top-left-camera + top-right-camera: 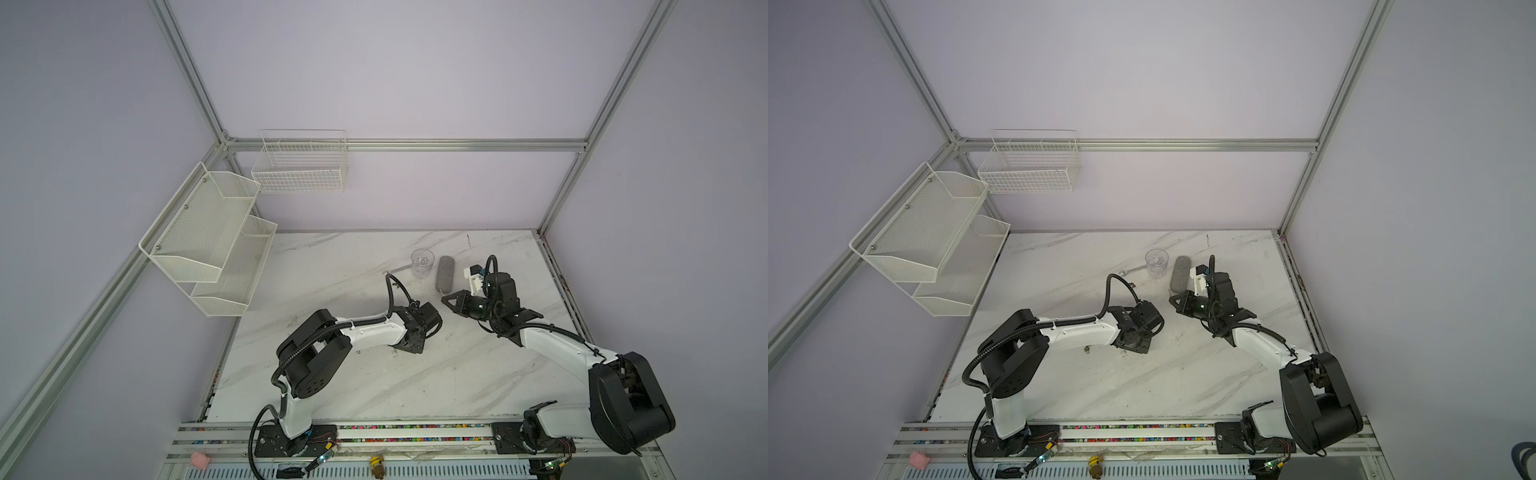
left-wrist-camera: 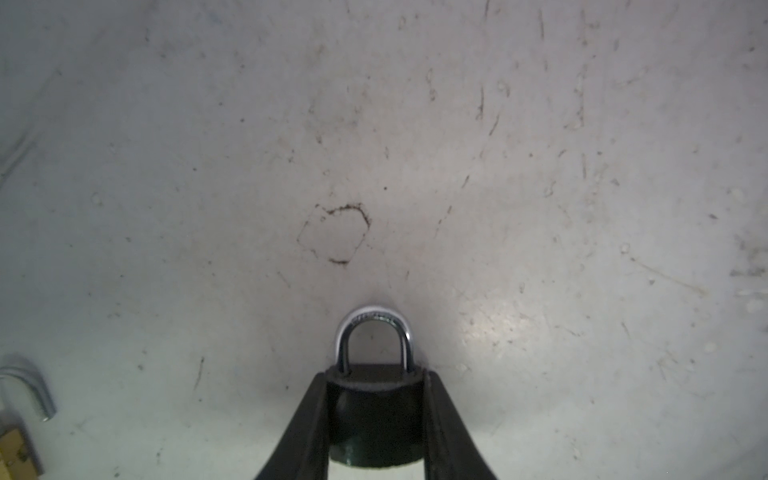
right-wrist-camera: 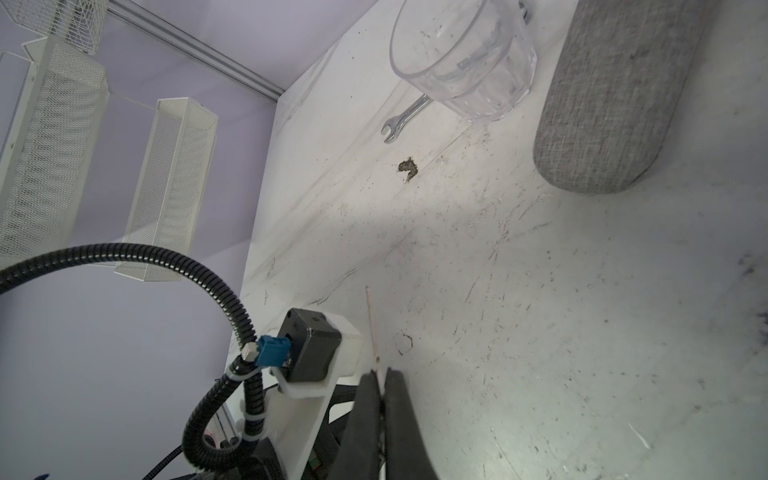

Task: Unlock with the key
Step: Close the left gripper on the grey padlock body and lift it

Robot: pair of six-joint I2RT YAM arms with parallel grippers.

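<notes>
Steel-shackled padlock [image 2: 376, 407] near middle of bench [image 1: 353, 386], clamped between left gripper [image 2: 376, 376] jaws, shackle [image 2: 374, 328] beyond fingertips. Toward bench's right edge, right gripper [image 3: 382, 374], nearby, pinches thin key [image 3: 371, 324]; keyway unseen.

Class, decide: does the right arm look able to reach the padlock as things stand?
Likely yes: only bare tabletop lies between the right end effector, which pinches a thin key, and the padlock. The left end effector grips the padlock's body from above, though, leaving just a low, sideways approach.
</notes>
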